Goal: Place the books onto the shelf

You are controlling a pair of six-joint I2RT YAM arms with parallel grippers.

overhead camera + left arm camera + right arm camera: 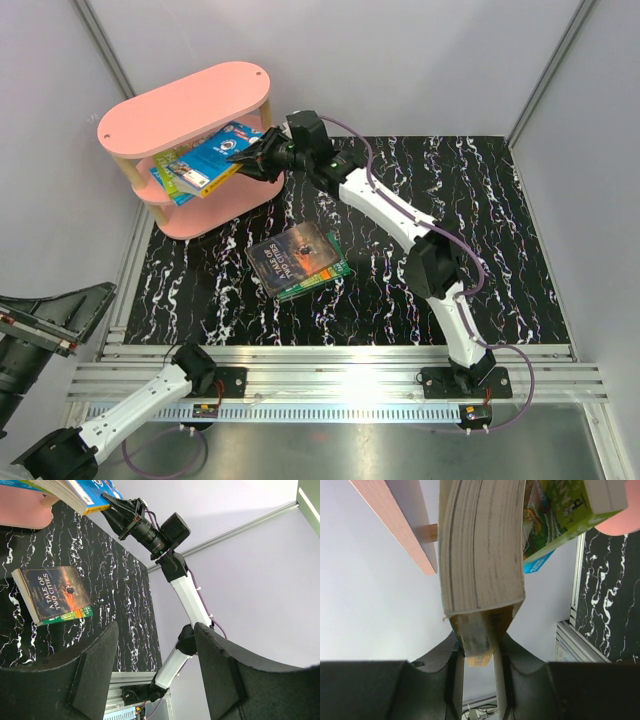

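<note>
Black marbled tabletop (pixel 450 250) carried a pink oval-boarded shelf (pixel 215 215); right gripper (pixel 262 155) clenched a glossy blue paperback (pixel 215 160) edgewise, apparently to slide it under the top board (pixel 185 100); left gripper (pixel 156 630) gaped empty.

The setting is a robotics laboratory test cell. Plain white panel walls (pixel 400 60), joined by metal corner profiles (pixel 545 72), enclose a black marble-patterned tabletop (pixel 480 230). Slotted aluminium rails (pixel 340 372) at the near edge carry the left arm (pixel 140 405) and right arm (pixel 400 215), with exposed cables (pixel 528 380).
</note>
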